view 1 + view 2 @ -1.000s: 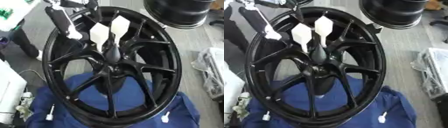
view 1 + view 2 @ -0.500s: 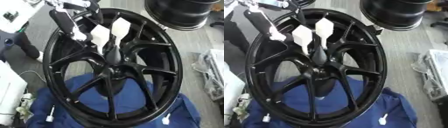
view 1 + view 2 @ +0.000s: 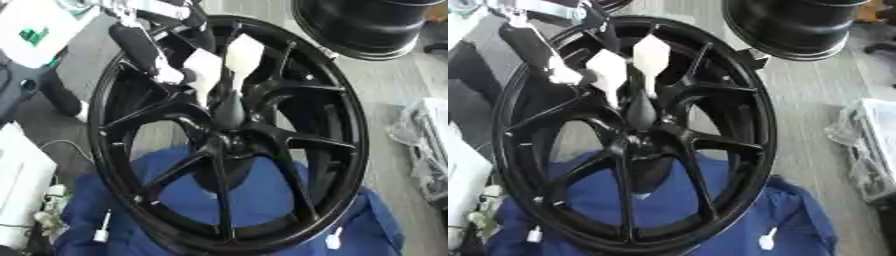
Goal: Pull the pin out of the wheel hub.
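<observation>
We are reaching our left hand (image 3: pixel 203 72) in from the upper left, over the rim and into the face of the wheel (image 3: pixel 332 150), and its fingertip is at the left one of two white hex-headed pieces standing by the hub. We cannot tell how far the hand is closing, nor whether it is gripping anything, because its black parts are blending into the black metal behind them. Directly below the white pieces a dark tapered piece (image 3: pixel 229 107) is running down toward the hub (image 3: pixel 229 146). It is narrow at the top near the hand and wider at the bottom, and its lower end is meeting the hub; we cannot say for certain that this is the pin. The hub is sitting at the centre of the wheel, with the thin spokes fanning out from it to the rim. The wheel is standing tilted, its top leaning away from us and its lower edge resting on a blue cloth (image 3: pixel 262 200) that is showing through the gaps between the spokes. Two small white things (image 3: pixel 101 234) are lying on the cloth, one near the lower left of the rim and one near the lower right. A white box (image 3: pixel 22 185) is lying at the left edge, a second black wheel (image 3: pixel 367 25) is sitting in the upper right corner, well apart from the hand, and a clear plastic bag (image 3: pixel 424 145) is lying on the grey surface (image 3: pixel 385 90) at the right edge.
</observation>
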You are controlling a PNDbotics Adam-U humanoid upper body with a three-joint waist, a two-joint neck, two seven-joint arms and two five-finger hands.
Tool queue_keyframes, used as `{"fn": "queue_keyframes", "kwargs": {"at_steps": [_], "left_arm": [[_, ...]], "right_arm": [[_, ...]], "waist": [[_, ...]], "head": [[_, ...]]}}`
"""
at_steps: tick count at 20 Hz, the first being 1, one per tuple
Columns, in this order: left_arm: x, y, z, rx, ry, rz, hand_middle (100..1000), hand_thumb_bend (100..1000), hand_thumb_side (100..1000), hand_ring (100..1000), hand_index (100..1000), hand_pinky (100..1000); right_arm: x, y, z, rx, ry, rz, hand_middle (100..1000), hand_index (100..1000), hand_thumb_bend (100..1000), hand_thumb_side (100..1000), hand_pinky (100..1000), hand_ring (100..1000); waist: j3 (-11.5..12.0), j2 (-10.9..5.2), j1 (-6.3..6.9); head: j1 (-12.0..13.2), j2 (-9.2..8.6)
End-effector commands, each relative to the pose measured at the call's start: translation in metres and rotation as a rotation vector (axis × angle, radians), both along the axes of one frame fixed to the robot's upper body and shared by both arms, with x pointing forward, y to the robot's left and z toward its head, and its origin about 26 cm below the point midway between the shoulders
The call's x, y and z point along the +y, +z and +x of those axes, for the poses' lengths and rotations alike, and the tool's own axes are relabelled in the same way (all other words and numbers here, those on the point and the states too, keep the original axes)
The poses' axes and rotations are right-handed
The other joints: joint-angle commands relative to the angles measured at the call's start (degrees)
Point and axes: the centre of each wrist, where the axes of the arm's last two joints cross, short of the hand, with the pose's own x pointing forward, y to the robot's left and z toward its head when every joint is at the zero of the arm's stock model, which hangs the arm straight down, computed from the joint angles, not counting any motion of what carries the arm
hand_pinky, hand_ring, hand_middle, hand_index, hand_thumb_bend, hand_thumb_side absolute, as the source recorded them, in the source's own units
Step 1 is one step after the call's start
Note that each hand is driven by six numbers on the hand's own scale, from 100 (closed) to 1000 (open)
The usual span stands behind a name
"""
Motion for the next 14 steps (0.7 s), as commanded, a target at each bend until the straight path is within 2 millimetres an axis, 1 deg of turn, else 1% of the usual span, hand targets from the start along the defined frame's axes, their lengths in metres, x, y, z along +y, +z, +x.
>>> {"fn": "queue_keyframes", "kwargs": {"at_steps": [1, 9, 14], "left_arm": [[-0.0022, 0.0143, -0.0037, -0.033, -0.036, 0.025, 762, 239, 410, 865, 832, 919], [-0.0048, 0.0145, -0.0036, -0.04, -0.041, 0.031, 768, 265, 424, 868, 841, 923], [-0.0058, 0.0161, -0.0034, -0.046, -0.04, 0.029, 775, 273, 434, 871, 877, 923]], "right_arm": [[-0.0052, 0.0129, -0.0024, -0.024, -0.008, -0.014, 572, 817, 100, 592, 816, 620], [-0.0069, 0.0105, -0.0018, -0.013, -0.011, -0.009, 569, 815, 100, 596, 816, 618], [-0.0078, 0.0094, -0.0013, -0.008, -0.011, -0.005, 568, 813, 100, 598, 816, 616]], "waist": [[-0.13, -0.87, 0.21], [-0.24, -0.77, 0.2], [-0.26, -0.68, 0.17]], "head": [[0.21, -0.52], [0.1, -0.69], [0.05, -0.87]]}}
